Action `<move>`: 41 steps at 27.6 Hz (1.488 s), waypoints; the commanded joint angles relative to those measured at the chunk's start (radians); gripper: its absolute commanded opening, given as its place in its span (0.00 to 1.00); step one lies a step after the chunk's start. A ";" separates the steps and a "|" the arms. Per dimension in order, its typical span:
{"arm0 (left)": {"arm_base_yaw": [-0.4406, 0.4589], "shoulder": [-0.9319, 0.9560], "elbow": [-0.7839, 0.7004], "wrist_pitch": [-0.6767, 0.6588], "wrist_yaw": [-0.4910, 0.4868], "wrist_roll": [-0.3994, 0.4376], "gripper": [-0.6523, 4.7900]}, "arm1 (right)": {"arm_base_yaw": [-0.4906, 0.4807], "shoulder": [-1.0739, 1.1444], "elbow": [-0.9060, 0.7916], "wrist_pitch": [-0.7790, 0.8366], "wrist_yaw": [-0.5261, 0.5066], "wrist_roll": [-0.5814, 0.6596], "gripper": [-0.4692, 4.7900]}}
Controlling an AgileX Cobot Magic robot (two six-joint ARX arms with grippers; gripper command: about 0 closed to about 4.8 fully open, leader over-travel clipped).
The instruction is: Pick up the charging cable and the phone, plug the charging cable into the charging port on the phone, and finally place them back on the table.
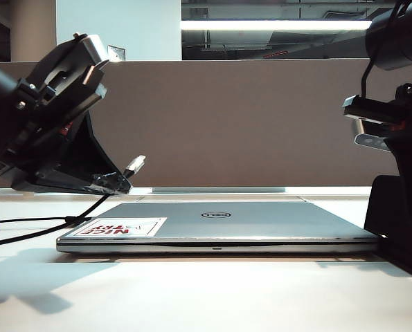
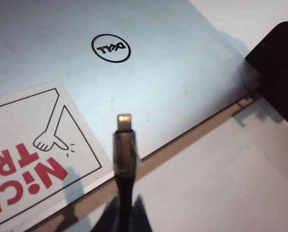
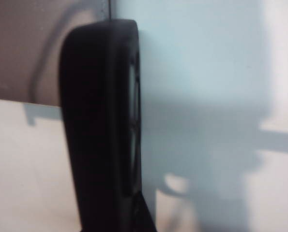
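The left gripper (image 1: 115, 181) hangs low at the left of the exterior view, just above the near left corner of the silver laptop (image 1: 261, 220); its jaws are clenched on the charging cable (image 2: 124, 159), gripping it by the dark collar so that the small silvery plug (image 1: 135, 165) sticks out up and to the right, clear of everything; in the left wrist view the plug tip lies over the laptop lid, close to the lid's front edge and beside the white sticker (image 2: 32, 159) with red letters. The cable's cord runs down from the jaws and trails off leftward across the white surface (image 1: 206, 297).

The right gripper stands at the far right of the exterior view, beside the laptop's right edge; its fingertips are not visible there; the right wrist view shows the phone (image 3: 102, 125) on edge as a dark, blurred slab between the jaws, so they appear closed on it, with surface to one side. In the left wrist view the black phone (image 2: 279, 72) sits just off the laptop's corner, apart from the plug.

Between plug and phone the laptop lid lies flat and bare; the strip of surface in front of the laptop is open; behind it stands the grey-brown divider panel (image 1: 240, 117).
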 commanded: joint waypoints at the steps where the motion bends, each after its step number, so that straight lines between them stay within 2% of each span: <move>1: -0.001 -0.003 0.002 0.015 0.000 0.004 0.11 | 0.002 -0.003 0.002 -0.002 0.000 -0.006 0.08; 9: -0.002 -0.003 0.002 0.015 0.000 0.003 0.11 | 0.002 -0.013 0.087 -0.072 0.038 -0.010 0.08; 13: -0.013 -0.003 0.002 0.010 0.000 -0.005 0.11 | 0.002 -0.033 0.152 -0.064 0.017 -0.011 0.08; 22: -0.125 -0.002 0.002 -0.008 0.000 -0.097 0.11 | 0.002 -0.040 0.165 0.283 -0.362 0.040 0.08; 28: -0.151 -0.002 0.002 -0.010 0.000 -0.203 0.11 | 0.002 -0.002 0.161 0.495 -0.495 0.111 0.08; 32: -0.151 -0.002 0.002 -0.018 0.000 -0.211 0.11 | 0.002 0.071 0.161 0.575 -0.618 0.114 0.08; 41: -0.151 -0.002 0.002 -0.023 0.000 -0.214 0.11 | 0.002 0.130 0.161 0.579 -0.640 0.111 0.08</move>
